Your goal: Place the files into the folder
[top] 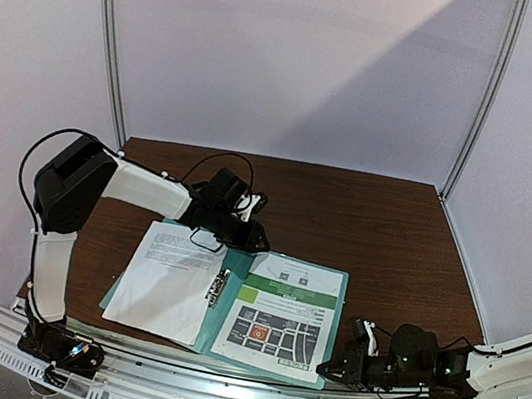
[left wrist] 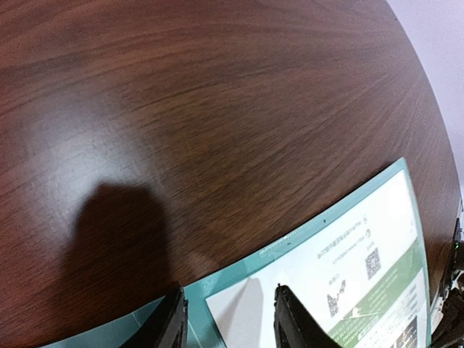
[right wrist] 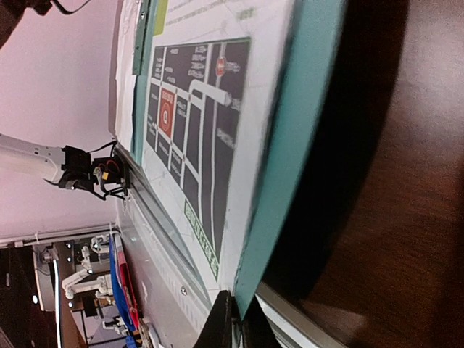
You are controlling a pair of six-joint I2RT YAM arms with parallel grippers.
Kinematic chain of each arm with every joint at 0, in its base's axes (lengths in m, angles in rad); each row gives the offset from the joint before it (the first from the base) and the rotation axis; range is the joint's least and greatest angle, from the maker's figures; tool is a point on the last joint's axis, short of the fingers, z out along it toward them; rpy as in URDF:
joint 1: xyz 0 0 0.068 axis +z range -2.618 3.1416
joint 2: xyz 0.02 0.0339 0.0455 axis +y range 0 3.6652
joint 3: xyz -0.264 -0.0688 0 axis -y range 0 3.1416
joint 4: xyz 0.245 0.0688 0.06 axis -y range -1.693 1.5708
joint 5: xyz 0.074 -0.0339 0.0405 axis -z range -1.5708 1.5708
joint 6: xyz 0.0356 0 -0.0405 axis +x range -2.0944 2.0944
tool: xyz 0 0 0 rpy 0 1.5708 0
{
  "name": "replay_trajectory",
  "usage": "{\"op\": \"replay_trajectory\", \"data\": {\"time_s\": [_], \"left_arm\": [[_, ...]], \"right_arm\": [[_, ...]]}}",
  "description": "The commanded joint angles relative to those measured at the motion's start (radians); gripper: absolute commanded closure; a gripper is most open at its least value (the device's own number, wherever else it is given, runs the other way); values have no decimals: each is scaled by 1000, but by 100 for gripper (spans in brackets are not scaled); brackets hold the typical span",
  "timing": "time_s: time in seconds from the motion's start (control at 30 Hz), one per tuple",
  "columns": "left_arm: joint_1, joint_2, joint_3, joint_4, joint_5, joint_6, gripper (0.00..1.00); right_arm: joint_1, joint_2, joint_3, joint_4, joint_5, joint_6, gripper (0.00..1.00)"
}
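Folder closure, corner pinch. The right gripper is clenched on the corner of the folder nearest it, as far as the blurred wrist view allows. The teal cover runs away ahead of its fingers, carrying the colourful sheet. Beyond that lie the clip and the white text sheet. The left gripper stands part open, jaws apart, straddling the folder's far edge near the spine. Hazards: a thin pinch may slip as the cover rises, the loose colourful sheet may slide out, and the swinging cover may strike the left gripper.
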Motion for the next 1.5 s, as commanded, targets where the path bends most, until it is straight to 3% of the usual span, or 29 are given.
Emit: {"op": "replay_trajectory", "data": {"time_s": [0.0, 0.1, 0.33, 0.57, 0.73, 0.87, 1.27, 1.47], "left_arm": [[5, -17, -27, -47, 21, -12, 59], [5, -32, -18, -49, 28, -14, 59], [14, -58, 71, -131, 18, -3, 57], [51, -89, 168, -231, -2, 18, 50], [91, -144, 162, -271, -17, 36, 47], [137, -189, 133, -310, -56, 60, 46], [217, -256, -32, -377, -235, 66, 49], [217, -284, -144, -320, -227, 51, 51]], "right_arm": [[-5, -4, 2, -57, 42, -7, 99], [-13, -13, 37, -134, 58, -16, 100], [-79, -70, 250, -611, 152, -106, 100], [-259, -94, 462, -984, 102, -279, 100], [-342, -24, 645, -1205, 74, -418, 100], [-362, 71, 856, -1434, 151, -512, 100], [-401, 292, 1312, -1835, 423, -656, 100], [-411, 386, 1477, -1909, 495, -692, 100]]}}
